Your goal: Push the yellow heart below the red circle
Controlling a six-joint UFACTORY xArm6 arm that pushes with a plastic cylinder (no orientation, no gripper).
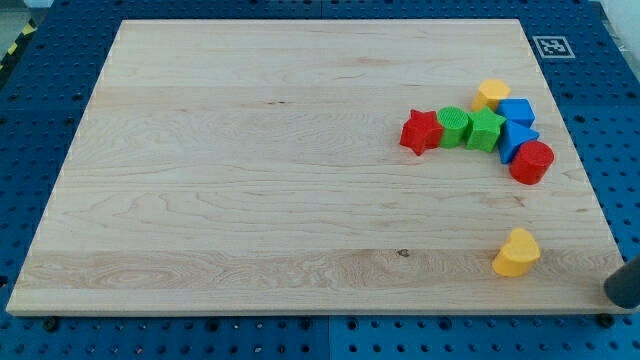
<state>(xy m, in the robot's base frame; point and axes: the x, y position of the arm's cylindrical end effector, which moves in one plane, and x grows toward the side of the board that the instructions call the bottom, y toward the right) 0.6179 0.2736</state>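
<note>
A: Item one, the desk (250,180)?
B: Pale wooden board on a blue pegboard (60,60). A black-and-white marker (551,46) lies just off its top right corner.

A: Blocks, top right cluster?
B: Red star (421,131), green cylinder (453,126) and green star (485,130) in a touching row running toward the view's right. Yellow block (491,94) above them, shape unclear. Blue cube (517,112) beside it, blue triangle (516,141) under that. Red circle (531,162) at the cluster's lower right, touching the triangle.

A: Yellow heart (516,252)?
B: Alone, near the desk's bottom edge, well apart from the cluster, below the red circle and slightly to the view's left of it.

A: The tool?
B: A rod with no jaws, so nothing opens and nothing is held. Only a dark blurred end, my tip (624,287), shows at the view's right edge, over the desk's bottom right corner, to the right of the heart and slightly lower, not touching it.

A: Open room?
B: The desk's left and middle carry no blocks. Bare wood lies between heart and circle. The circle sits near the right edge.
</note>
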